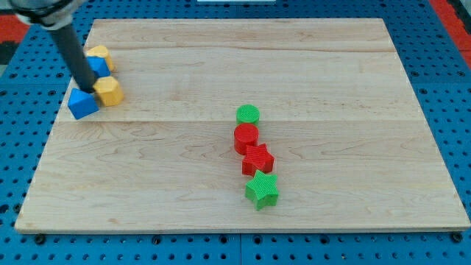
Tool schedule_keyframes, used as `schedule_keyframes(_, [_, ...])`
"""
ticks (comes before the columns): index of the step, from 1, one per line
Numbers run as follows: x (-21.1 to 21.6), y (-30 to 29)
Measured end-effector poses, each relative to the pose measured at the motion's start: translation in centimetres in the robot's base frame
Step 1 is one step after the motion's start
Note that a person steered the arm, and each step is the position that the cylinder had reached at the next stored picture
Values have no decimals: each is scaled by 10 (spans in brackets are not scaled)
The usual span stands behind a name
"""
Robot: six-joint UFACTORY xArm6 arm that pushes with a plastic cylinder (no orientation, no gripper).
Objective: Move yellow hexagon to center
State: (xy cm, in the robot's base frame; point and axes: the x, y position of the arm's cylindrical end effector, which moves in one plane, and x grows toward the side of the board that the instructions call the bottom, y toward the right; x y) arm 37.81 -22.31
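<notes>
- Upper left: my tip (86, 87) sits among the yellow hexagon (109, 91) and blue blocks (82, 104).
- No hand; just a rod.
- Risk: a crowded push drags blue along.

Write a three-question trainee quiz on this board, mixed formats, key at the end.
1. True or false: my tip is among the blocks at the view's upper left.
2. Which block lies nearest the view's bottom? A) green star B) red cylinder C) green cylinder
3. Fill in: the yellow hexagon sits right of the blue ____.

Key: 1 true; 2 A; 3 triangle.
</notes>
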Motion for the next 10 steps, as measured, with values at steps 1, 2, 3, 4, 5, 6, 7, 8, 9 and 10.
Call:
schedule_keyframes(1, [-6,69])
schedule_keyframes(2, [-9,143])
schedule_keyframes(3, [-9,115])
schedule_keyframes(4, [-4,65])
schedule_keyframes(5, [34,72])
schedule_keyframes(6, [50,120])
schedule_keyframes(7, [21,200])
schedule_keyframes(8, [7,286])
schedule_keyframes(9, [12,260])
schedule_keyframes(10, [24,192])
